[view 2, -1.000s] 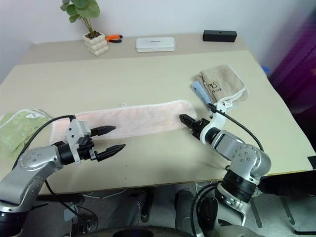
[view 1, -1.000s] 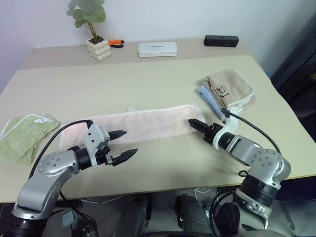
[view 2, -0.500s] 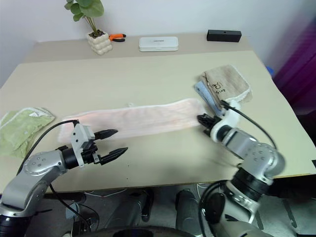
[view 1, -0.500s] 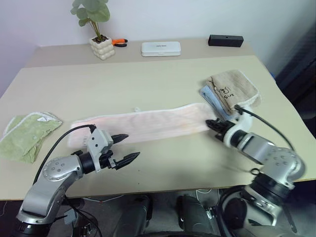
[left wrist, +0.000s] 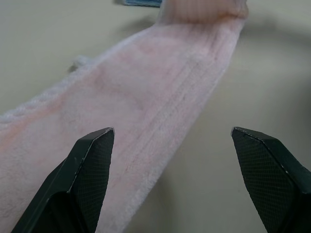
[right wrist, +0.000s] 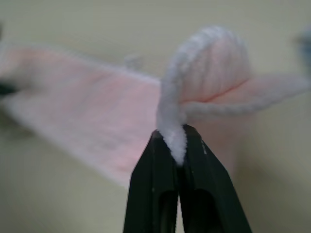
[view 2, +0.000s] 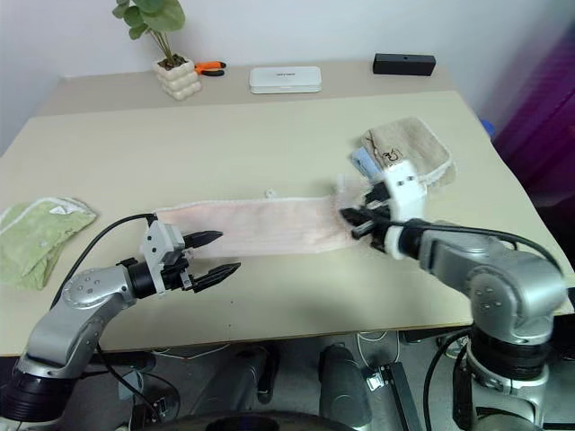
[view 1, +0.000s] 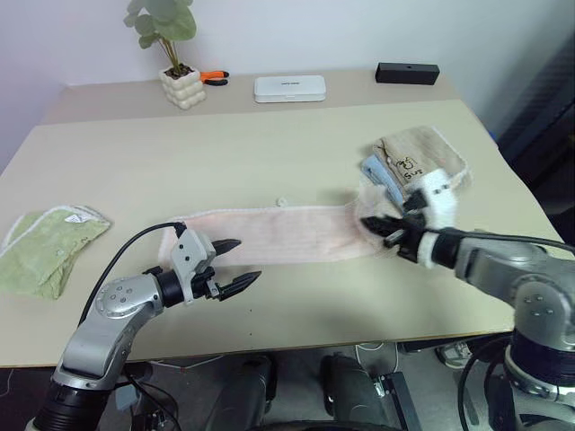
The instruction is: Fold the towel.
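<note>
The pale pink towel (view 1: pixel 278 232) lies as a long strip across the middle of the table. My right gripper (view 1: pixel 367 224) is shut on its right end, pinching the white edging (right wrist: pixel 174 127). That end is lifted off the table and curled over. My left gripper (view 1: pixel 244 260) stands open at the towel's left end, near the table's front edge, with nothing between its fingers (left wrist: pixel 92 160). The pink strip runs away from it in the left wrist view.
A light green towel (view 1: pixel 45 250) lies at the far left. A tan towel (view 1: pixel 422 160) on a blue cloth (view 1: pixel 377 172) sits just behind my right gripper. At the back stand a potted plant (view 1: pixel 180 85), orange pliers (view 1: pixel 213 75), a white box (view 1: pixel 288 87) and a black box (view 1: pixel 407 73).
My right gripper has shut on the towel's right end, rolled its wrist and lifted that end off the table. The towel's left end has slid to the right. The left gripper stays open.
</note>
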Action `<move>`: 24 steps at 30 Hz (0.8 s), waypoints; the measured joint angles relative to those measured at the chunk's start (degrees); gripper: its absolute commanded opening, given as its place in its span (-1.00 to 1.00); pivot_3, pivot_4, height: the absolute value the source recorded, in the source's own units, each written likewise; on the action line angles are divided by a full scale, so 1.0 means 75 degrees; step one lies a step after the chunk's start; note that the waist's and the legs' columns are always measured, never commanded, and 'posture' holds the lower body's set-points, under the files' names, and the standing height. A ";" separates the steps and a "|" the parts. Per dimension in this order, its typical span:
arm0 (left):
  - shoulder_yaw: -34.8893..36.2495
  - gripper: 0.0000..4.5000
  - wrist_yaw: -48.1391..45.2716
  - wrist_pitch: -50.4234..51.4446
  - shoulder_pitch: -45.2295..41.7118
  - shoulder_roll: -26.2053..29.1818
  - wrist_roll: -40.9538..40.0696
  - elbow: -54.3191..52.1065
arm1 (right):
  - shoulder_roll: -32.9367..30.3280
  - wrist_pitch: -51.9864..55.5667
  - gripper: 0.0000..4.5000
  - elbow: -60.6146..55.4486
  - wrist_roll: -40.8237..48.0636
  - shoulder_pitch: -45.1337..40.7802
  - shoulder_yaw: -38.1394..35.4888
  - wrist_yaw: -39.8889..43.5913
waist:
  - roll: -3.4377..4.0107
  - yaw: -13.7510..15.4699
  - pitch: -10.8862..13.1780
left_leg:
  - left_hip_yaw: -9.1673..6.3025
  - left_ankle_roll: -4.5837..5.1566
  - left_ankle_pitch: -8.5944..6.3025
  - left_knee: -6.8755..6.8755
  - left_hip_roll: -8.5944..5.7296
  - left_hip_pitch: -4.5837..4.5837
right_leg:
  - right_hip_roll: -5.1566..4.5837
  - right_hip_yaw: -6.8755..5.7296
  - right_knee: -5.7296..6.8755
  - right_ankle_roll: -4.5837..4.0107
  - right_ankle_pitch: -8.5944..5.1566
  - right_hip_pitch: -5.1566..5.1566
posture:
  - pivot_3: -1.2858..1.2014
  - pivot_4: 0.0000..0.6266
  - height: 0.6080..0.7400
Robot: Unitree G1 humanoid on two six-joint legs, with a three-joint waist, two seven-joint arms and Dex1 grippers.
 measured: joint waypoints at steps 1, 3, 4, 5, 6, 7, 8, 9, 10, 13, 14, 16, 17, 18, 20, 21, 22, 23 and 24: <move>0.0009 0.75 0.0043 0.0003 0.0040 -0.0006 0.0000 -0.0027 | 0.0002 -0.0237 -0.99 0.0041 -0.0182 -0.0037 0.0478 0.0045 | -0.0001 0.0000 0.0000 | -0.0002 0.0001 -0.0001 0.0000 0.0000 0.0000 | 0.0001 -0.0001 -0.0010 -0.0001 0.0001 0.0004 | 0.03 -0.52 1.00; 0.0007 0.75 0.0150 0.0018 0.0146 -0.0023 0.0000 -0.0150 | 0.0073 -0.0675 -0.99 0.0265 -0.0549 -0.0146 0.1344 0.0107 | -0.0001 -0.0011 0.0000 | 0.0000 0.0007 -0.0004 0.0000 0.0000 -0.0002 | 0.0000 0.0000 -0.0019 0.0000 0.0004 0.0004 | 0.03 -0.52 1.00; 0.0001 0.75 0.0169 0.0023 0.0179 -0.0025 0.0000 -0.0203 | 0.0078 -0.0882 -0.99 0.0404 -0.0745 -0.0198 0.1693 0.0148 | -0.0001 -0.0005 0.0000 | 0.0000 0.0008 -0.0005 0.0000 0.0000 -0.0002 | 0.0000 -0.0001 -0.0021 0.0001 0.0005 0.0005 | 0.03 -0.52 1.00; 0.0000 0.75 0.0184 0.0023 0.0191 -0.0025 0.0000 -0.0231 | 0.0077 -0.1069 -0.99 0.0529 -0.0914 -0.0229 0.1945 0.0193 | -0.0001 0.0001 0.0000 | 0.0000 0.0008 -0.0005 0.0000 -0.0001 -0.0003 | 0.0000 -0.0001 -0.0022 0.0001 0.0005 0.0004 | 0.03 -0.52 1.00; 0.0024 0.75 0.0226 0.0028 0.0256 -0.0023 -0.0001 -0.0292 | 0.0105 -0.1275 -0.99 0.0693 -0.1091 -0.0300 0.2200 0.0234 | -0.0002 0.0009 0.0000 | -0.0001 0.0007 -0.0005 -0.0001 -0.0001 -0.0004 | 0.0001 -0.0002 -0.0022 0.0002 0.0005 0.0004 | 0.03 -0.52 1.00; 0.0042 0.75 0.0293 0.0045 0.0340 -0.0029 -0.0002 -0.0355 | 0.0222 -0.1479 -0.99 0.0947 -0.1301 -0.0437 0.2486 0.0253 | -0.0003 0.0007 -0.0001 | 0.0000 0.0007 -0.0005 -0.0001 0.0000 -0.0004 | 0.0001 -0.0002 -0.0023 0.0002 0.0006 0.0005 | 0.03 -0.52 1.00; 0.0043 0.75 0.0342 0.0073 0.0400 -0.0048 -0.0003 -0.0420 | 0.0397 -0.1680 -0.99 0.1192 -0.1489 -0.0540 0.2721 0.0263 | -0.0003 -0.0003 -0.0001 | -0.0001 0.0007 -0.0005 -0.0002 0.0000 -0.0004 | 0.0002 -0.0002 -0.0023 0.0000 0.0007 0.0004 | 0.03 -0.52 1.00; 0.0045 0.75 0.0396 0.0132 0.0455 -0.0067 -0.0008 -0.0519 | 0.0501 -0.1846 -0.99 0.1368 -0.1630 -0.0595 0.2929 0.0284 | -0.0003 -0.0002 -0.0001 | -0.0001 0.0007 -0.0005 -0.0002 0.0000 -0.0004 | 0.0004 -0.0002 -0.0023 0.0000 0.0007 0.0003 | 0.03 -0.52 1.00; 0.0044 0.75 0.0446 0.0173 0.0477 -0.0073 -0.0011 -0.0580 | 0.0565 -0.1967 -0.99 0.1509 -0.1745 -0.0608 0.3095 0.0315 | -0.0003 -0.0001 -0.0001 | -0.0002 0.0007 -0.0005 -0.0002 0.0000 -0.0004 | 0.0004 -0.0002 -0.0023 0.0001 0.0007 0.0002 | 0.03 -0.52 1.00; 0.0075 0.75 0.0496 0.0190 0.0560 -0.0071 -0.0012 -0.0639 | 0.0676 -0.2173 -0.87 0.1740 -0.1978 -0.0636 0.3305 0.0416 | -0.0002 0.0018 0.0000 | -0.0002 0.0007 -0.0005 -0.0002 -0.0001 -0.0004 | 0.0005 -0.0002 -0.0024 0.0001 0.0008 0.0002 | 0.03 -0.52 1.00; 0.0075 0.75 0.0498 0.0192 0.0585 -0.0071 -0.0013 -0.0641 | 0.0693 -0.2221 -0.73 0.1781 -0.2012 -0.0648 0.3327 0.0458 | -0.0002 0.0015 0.0000 | -0.0002 0.0007 -0.0005 -0.0002 -0.0001 -0.0004 | 0.0005 -0.0002 -0.0024 0.0001 0.0008 0.0003 | 0.03 -0.52 1.00; 0.0076 0.75 0.0498 0.0192 0.0618 -0.0068 -0.0012 -0.0640 | 0.0697 -0.2286 -0.41 0.1796 -0.2025 -0.0649 0.3322 0.0631 | -0.0002 0.0014 0.0000 | -0.0002 0.0007 -0.0005 -0.0002 0.0000 -0.0004 | 0.0006 -0.0002 -0.0023 0.0001 0.0008 0.0003 | 0.03 -0.52 1.00; 0.0077 0.75 0.0498 0.0192 0.0620 -0.0068 -0.0012 -0.0640 | 0.0690 -0.2334 -0.19 0.1787 -0.2017 -0.0647 0.3312 0.0741 | -0.0002 0.0013 0.0000 | -0.0003 0.0007 -0.0005 -0.0002 0.0000 -0.0004 | 0.0006 -0.0002 -0.0023 0.0001 0.0008 0.0003 | 0.03 -0.52 1.00; 0.0085 0.75 0.0496 0.0191 0.0624 -0.0064 -0.0012 -0.0640 | 0.0674 -0.2408 0.02 0.1754 -0.2007 -0.0644 0.3283 0.0837 | -0.0002 0.0012 0.0000 | -0.0003 0.0007 -0.0005 -0.0002 0.0000 -0.0004 | 0.0006 -0.0002 -0.0023 0.0002 0.0008 0.0003 | 0.03 -0.52 1.00; 0.0105 0.75 0.0491 0.0189 0.0634 -0.0047 -0.0012 -0.0638 | 0.0599 -0.2535 0.47 0.1596 -0.1944 -0.0602 0.3101 0.1019 | -0.0002 0.0014 0.0000 | -0.0003 0.0007 -0.0005 -0.0002 0.0000 -0.0004 | 0.0006 -0.0002 -0.0024 0.0002 0.0008 0.0003 | 0.03 -0.52 1.00; 0.0122 0.75 0.0487 0.0188 0.0650 -0.0023 -0.0012 -0.0636 | 0.0514 -0.2595 0.67 0.1493 -0.1921 -0.0572 0.2975 0.1110 | -0.0002 0.0017 0.0000 | -0.0002 0.0007 -0.0005 -0.0002 0.0000 -0.0004 | 0.0006 -0.0003 -0.0024 0.0002 0.0008 0.0003 | 0.03 -0.52 1.00; 0.0137 0.75 0.0485 0.0187 0.0665 0.0005 -0.0012 -0.0632 | 0.0413 -0.2639 0.67 0.1425 -0.1829 -0.0538 0.2789 0.1228 | -0.0002 0.0023 0.0000 | -0.0002 0.0007 -0.0006 -0.0002 0.0000 -0.0004 | 0.0006 -0.0003 -0.0024 0.0002 0.0008 0.0004 | 0.03 -0.52 1.00; 0.0174 0.75 0.0482 0.0184 0.0693 0.0010 -0.0012 -0.0623 | 0.0310 -0.2698 0.67 0.1346 -0.1697 -0.0486 0.2512 0.1381 | -0.0002 0.0030 0.0000 | -0.0003 0.0008 -0.0006 -0.0002 -0.0001 -0.0004 | 0.0006 -0.0003 -0.0025 0.0002 0.0008 0.0004 | 0.03 -0.52 1.00; 0.0221 0.75 0.0479 0.0183 0.0724 0.0018 -0.0012 -0.0606 | 0.0234 -0.2764 0.60 0.1316 -0.1550 -0.0471 0.2188 0.1511 | -0.0002 0.0029 0.0000 | -0.0002 0.0008 -0.0006 -0.0001 0.0000 -0.0004 | 0.0006 -0.0003 -0.0025 0.0002 0.0008 0.0006 | 0.03 -0.52 1.00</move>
